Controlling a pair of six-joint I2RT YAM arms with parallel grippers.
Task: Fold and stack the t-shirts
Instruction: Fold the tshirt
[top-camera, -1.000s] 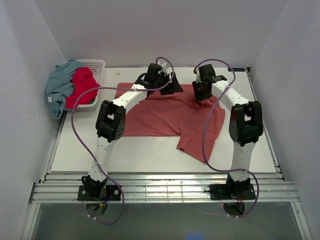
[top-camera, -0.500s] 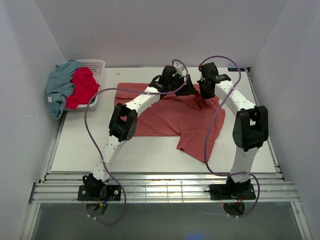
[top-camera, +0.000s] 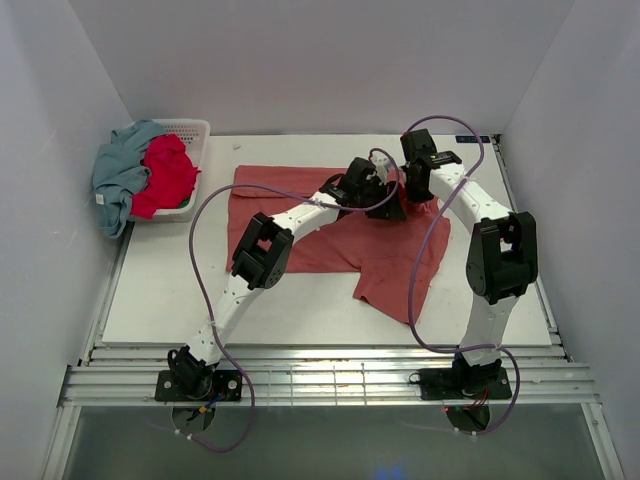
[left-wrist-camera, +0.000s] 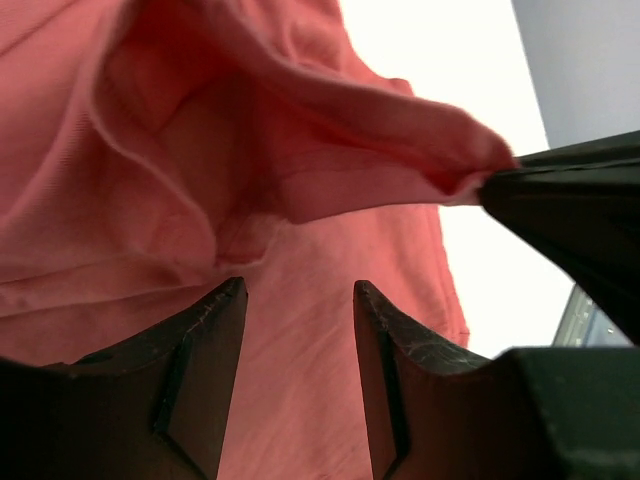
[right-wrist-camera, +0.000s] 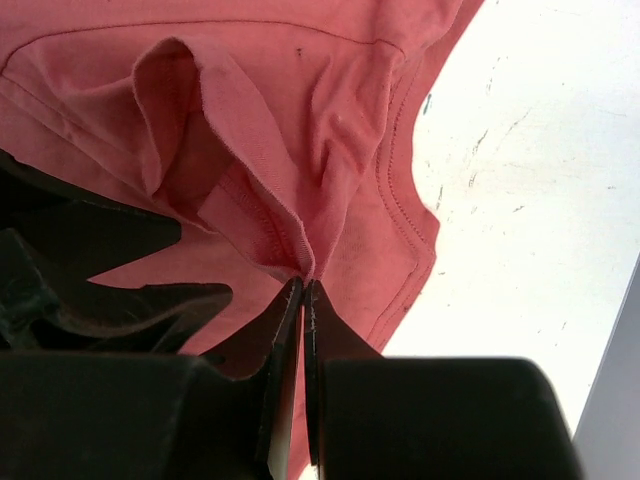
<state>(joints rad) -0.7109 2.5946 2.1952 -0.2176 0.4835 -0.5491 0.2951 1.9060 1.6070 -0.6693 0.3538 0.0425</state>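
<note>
From above, the salmon-red t-shirt lies spread across the middle of the tabletop, its body flat and one side trailing toward the near right. The left arm stretches diagonally over the cloth and the right arm bends in from the right, so the left jaws and right jaws meet close together over the far right part of the shirt, where the fabric is bunched. At the far left corner stands the white basket. The crimson t-shirt is heaped in it, and the grey-blue t-shirt is draped over its left rim.

In the left wrist view, the left jaws stand parted with a clear gap and nothing between them. The salmon-red t-shirt fills the frame beneath. A fold of it rises up and runs to the right, where its tip is caught by the dark right jaws at the frame's edge.

In the right wrist view, the right jaws are pressed together on a raised ridge of the salmon-red t-shirt, pinching it just above their tips. The stitched hem curves to the right of the pinch, with bare tabletop beyond it. The left jaws show as a dark shape on the left, just beside the lifted fold.
</note>
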